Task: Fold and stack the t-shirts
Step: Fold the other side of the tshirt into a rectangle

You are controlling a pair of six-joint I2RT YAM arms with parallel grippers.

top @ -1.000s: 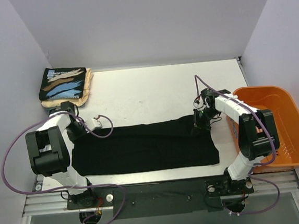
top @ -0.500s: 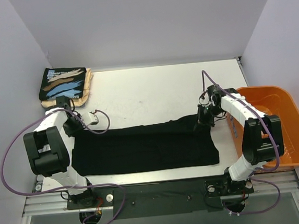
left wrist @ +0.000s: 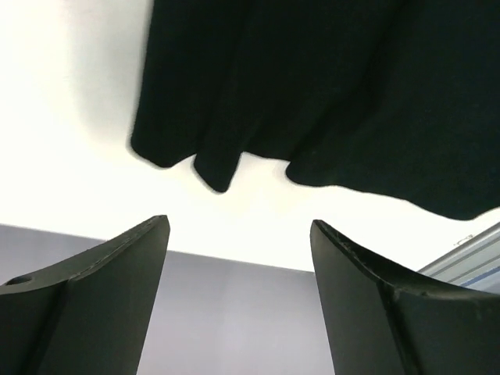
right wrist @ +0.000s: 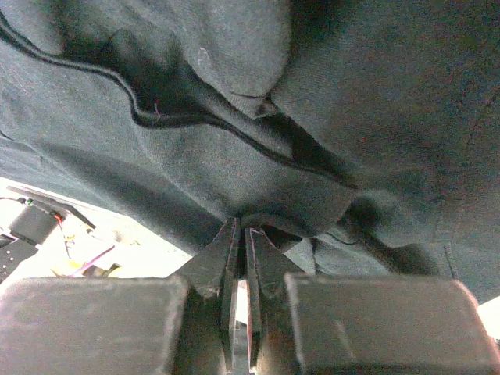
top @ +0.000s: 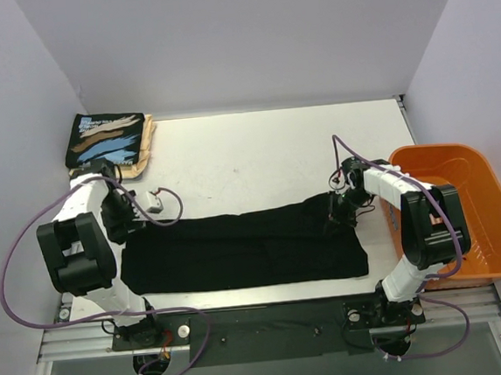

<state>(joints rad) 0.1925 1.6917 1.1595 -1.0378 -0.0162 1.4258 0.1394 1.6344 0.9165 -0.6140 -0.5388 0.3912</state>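
Top camera looks down from six o'clock; wrist cameras sit close at nine and three o'clock, all sharing the black shirt (top: 238, 250).

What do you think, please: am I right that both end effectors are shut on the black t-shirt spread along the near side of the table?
Not quite. Only the right end effector is shut on the black t-shirt; the left end effector stands open, holding nothing, as the left wrist view shows. The shirt is indeed spread along the near side of the table.
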